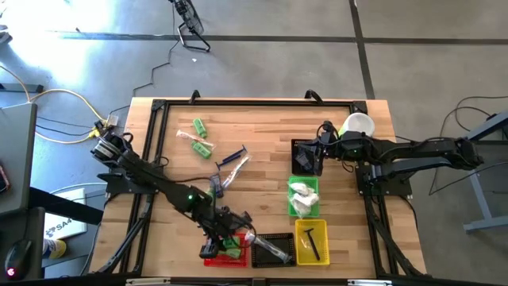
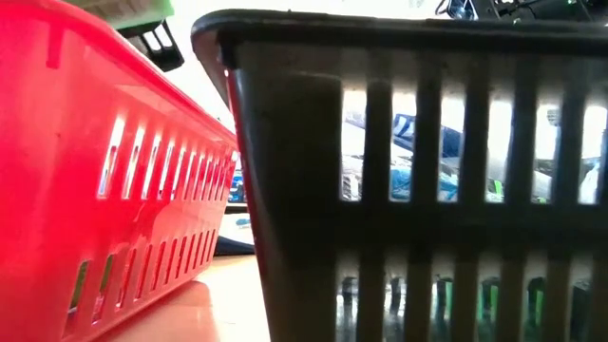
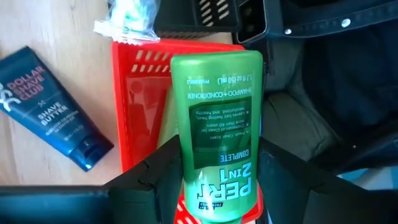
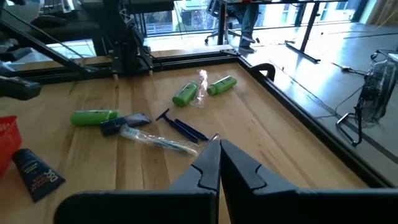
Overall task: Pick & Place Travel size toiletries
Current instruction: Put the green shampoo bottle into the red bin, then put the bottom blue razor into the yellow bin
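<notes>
The left arm reaches to the lower middle of the frame, its hand (image 3: 217, 186) pinching a green bottle (image 3: 219, 130) over the red basket (image 3: 140, 93). The right hand (image 4: 219, 163), pressed together, hovers upper right by the black basket (image 1: 305, 156). A green basket (image 1: 304, 184) holds white packets (image 1: 302, 199).

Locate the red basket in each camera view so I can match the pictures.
High view: the red basket sits at the table's near edge, under the left gripper.
Low view: it fills the picture's left side, beside the black basket.
Left wrist view: it lies behind the green bottle held in the fingers, red wall showing.
Right wrist view: only a red corner at the left edge.
Shared landmark: the black basket next to it.
</notes>
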Available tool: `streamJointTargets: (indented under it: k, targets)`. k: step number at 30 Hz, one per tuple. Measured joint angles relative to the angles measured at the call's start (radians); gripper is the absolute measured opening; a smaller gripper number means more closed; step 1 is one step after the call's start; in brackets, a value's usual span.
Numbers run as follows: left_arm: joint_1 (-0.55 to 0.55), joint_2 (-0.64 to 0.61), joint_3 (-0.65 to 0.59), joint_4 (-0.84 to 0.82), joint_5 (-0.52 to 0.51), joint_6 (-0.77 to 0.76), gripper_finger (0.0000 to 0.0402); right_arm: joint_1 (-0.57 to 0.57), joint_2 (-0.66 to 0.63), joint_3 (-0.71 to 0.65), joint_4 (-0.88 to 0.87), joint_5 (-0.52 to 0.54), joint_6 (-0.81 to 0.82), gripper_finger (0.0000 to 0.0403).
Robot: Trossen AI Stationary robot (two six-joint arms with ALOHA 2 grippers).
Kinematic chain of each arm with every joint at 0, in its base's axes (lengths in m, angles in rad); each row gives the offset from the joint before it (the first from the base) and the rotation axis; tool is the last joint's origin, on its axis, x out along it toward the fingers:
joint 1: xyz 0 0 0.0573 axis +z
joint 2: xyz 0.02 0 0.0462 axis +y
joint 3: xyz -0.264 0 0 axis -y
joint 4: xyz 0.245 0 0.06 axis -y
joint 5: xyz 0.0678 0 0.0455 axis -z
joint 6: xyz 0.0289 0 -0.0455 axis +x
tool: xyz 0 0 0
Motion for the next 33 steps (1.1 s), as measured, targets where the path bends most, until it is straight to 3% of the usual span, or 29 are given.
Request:
streamJointTargets:
  k: [20, 27, 33]
  targets:
    - [0.004, 0.006, 0.0, -0.004, -0.053, -0.035, 0.022, 0.034, 0.002, 0.0, -0.001, -0.001, -0.004, 0.0002]
    - [0.039, -0.005, 0.0, -0.051, -0.055, -0.001, 0.0189, 0.034, 0.002, 0.0, 0.0, -0.001, -0.004, 0.0002]
    - [0.101, -0.023, 0.015, -0.218, -0.017, -0.016, 0.0144, 0.034, 0.002, 0.0, 0.001, -0.001, -0.004, 0.0002]
